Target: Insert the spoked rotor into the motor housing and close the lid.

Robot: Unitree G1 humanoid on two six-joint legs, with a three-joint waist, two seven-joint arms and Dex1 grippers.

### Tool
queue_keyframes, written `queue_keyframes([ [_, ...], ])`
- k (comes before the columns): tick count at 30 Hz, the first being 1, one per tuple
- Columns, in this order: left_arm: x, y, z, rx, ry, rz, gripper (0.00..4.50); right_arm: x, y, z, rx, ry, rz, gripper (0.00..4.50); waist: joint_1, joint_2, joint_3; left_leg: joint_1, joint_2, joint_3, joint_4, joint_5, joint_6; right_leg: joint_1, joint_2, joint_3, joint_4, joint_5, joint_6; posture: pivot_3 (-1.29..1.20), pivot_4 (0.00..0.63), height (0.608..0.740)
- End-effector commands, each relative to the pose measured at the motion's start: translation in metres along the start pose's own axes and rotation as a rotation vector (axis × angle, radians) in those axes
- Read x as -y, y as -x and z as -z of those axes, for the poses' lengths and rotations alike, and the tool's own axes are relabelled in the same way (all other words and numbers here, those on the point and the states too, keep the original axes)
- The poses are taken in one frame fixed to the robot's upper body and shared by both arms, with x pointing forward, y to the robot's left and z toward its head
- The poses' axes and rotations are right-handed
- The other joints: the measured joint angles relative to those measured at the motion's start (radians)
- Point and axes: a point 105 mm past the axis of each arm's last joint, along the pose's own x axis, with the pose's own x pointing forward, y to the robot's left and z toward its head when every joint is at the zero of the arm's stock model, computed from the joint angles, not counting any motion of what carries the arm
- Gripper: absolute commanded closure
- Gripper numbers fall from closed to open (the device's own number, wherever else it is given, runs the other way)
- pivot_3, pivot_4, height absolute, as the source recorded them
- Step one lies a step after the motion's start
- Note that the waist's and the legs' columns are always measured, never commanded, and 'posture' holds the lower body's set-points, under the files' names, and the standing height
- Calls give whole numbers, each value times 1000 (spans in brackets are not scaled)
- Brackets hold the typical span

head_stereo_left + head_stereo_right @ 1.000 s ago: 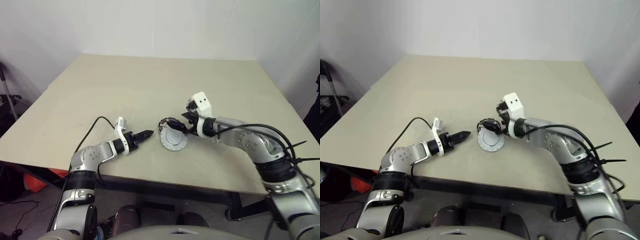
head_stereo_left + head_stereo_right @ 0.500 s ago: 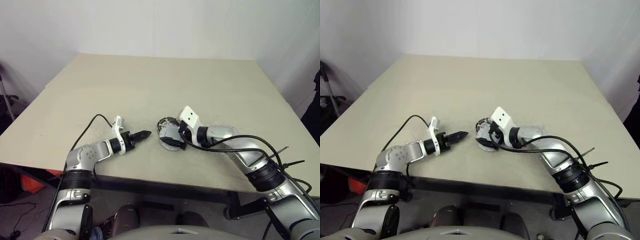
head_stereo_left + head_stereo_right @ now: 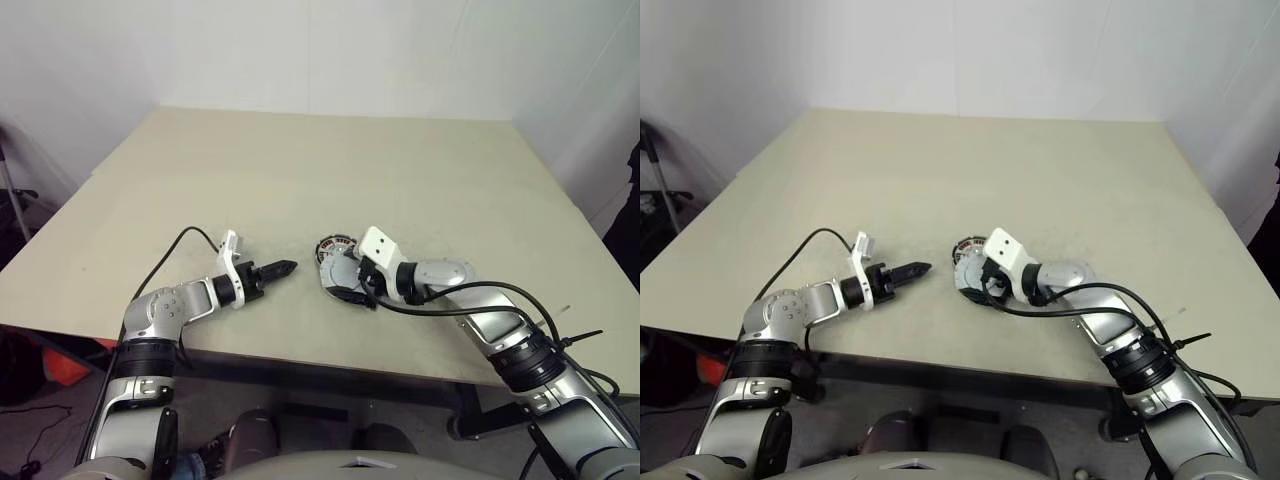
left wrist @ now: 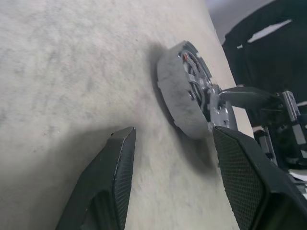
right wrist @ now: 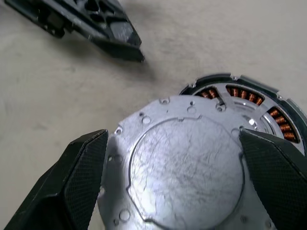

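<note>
**Right wrist view: lid over housing, partly hiding the coils**

Right wrist view, nearest first: the right gripper [image 5: 180, 184] has its two black fingers spread wide, one at each side of the silver lid [image 5: 184, 167], and no pad can be seen pressing on it. The lid's near edge is cut off by the frame. Beyond it the motor housing [image 5: 249, 96] peeks out as an arc of copper windings; the rest of its inside is covered, so the spoked rotor can be made out only in part. Whether the lid sits flat or tilted on the housing is unclear here.

From the head camera, the right gripper [image 3: 352, 285] blocks the lid's near side, and the housing [image 3: 334, 248] shows just behind it on the tan surface [image 3: 330, 170]. The left gripper [image 3: 280, 268] lies low, just beside the housing but apart from it, fingers parted and empty. Its wrist view shows the housing [image 4: 180, 98] edge-on between its fingers [image 4: 117, 163].
</note>
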Motion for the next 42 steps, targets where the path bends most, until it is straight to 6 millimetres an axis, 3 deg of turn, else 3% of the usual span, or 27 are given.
queue_keyframes([
  [1,13,0,-13,13,-63,40,1789,2,4,-3,16,21,15,7,0,0,0,0,0,0,0,0,0,0,0,0,0,0,0,0,0,740],
  [4,13,-1,-12,9,-65,41,1789,6,2,0,12,18,41,7,0,0,0,1,0,0,0,0,0,1,0,0,0,0,0,0,0,740],
  [10,16,-2,-6,-1,-71,44,1789,15,3,-3,24,23,75,1502,0,0,0,1,0,0,1,0,0,1,0,0,0,0,0,0,0,740],
  [17,17,-1,0,-3,-72,42,1789,23,12,-29,90,22,89,1502,0,0,1,0,0,0,1,0,0,0,0,0,0,0,0,0,0,740],
  [20,13,0,4,-6,-65,27,1789,31,14,-56,167,-44,109,1502,-2,1,1,0,0,0,1,0,1,0,0,0,0,0,0,0,0,740],
  [22,12,0,6,-9,-64,21,1789,36,12,-61,172,-83,126,1502,-2,1,1,-1,0,1,1,0,1,-2,0,0,1,0,0,0,0,740],
  [34,3,1,5,-12,-74,-14,1789,59,-19,-35,36,-208,253,1502,-1,1,2,0,1,1,1,0,-1,-1,0,0,1,0,-1,0,0,740],
  [42,0,5,8,-5,-70,-25,1789,67,-22,-30,31,-279,283,1502,-5,1,2,2,2,1,1,1,-2,0,1,0,2,1,-2,0,0,740],
])
